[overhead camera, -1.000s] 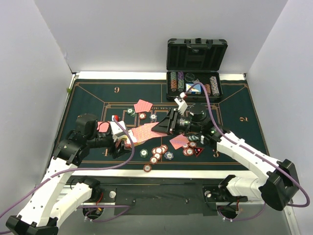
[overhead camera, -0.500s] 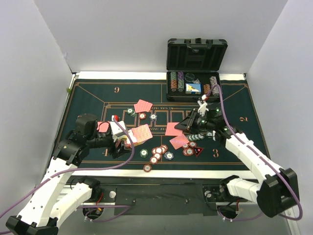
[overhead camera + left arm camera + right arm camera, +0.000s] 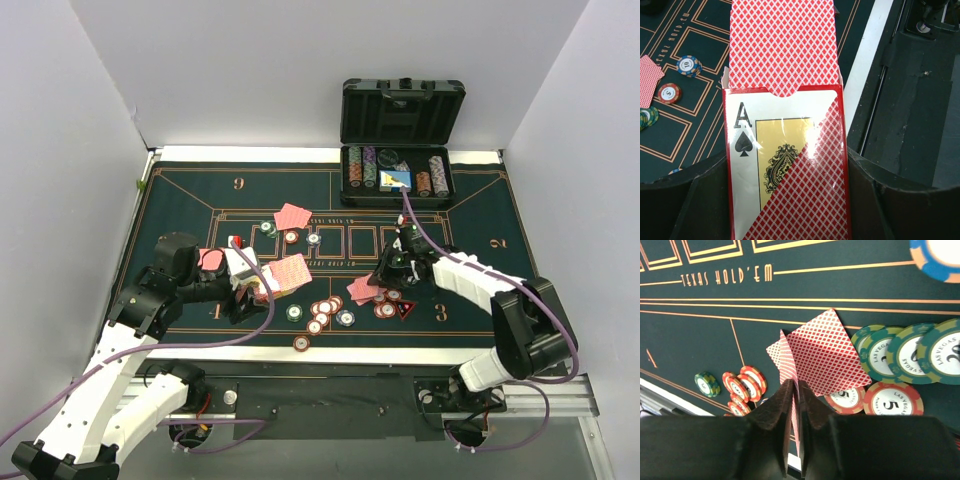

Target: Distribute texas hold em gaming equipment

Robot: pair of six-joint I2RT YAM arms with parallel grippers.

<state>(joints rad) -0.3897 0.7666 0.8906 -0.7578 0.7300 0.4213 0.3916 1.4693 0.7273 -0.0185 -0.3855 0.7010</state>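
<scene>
My left gripper [image 3: 787, 190] is shut on a red card box [image 3: 785, 160] with an ace of spades on its face. Pink-red-backed playing cards [image 3: 782, 45] stick out of its top. In the top view the box [image 3: 285, 273] hangs over the mat's left half. My right gripper [image 3: 795, 390] is shut on one playing card [image 3: 789, 362], held edge-on just above the mat. That card's far end lies against a flat card [image 3: 827, 352]. Green poker chips [image 3: 912, 357] and red "5" chips [image 3: 892, 400] sit beside them. From above, the right gripper [image 3: 388, 272] is low over these cards [image 3: 363, 290].
The open black case [image 3: 400, 130] at the back holds chip stacks [image 3: 368, 167]. On the green felt mat [image 3: 180, 200] lie a chip cluster [image 3: 325, 312], several cards [image 3: 293, 215] and single chips [image 3: 314, 239]. White walls enclose the table.
My right gripper left the deck with a card, swung right, then sank to the mat beside the flat card and the red chips. The left arm has not moved.
</scene>
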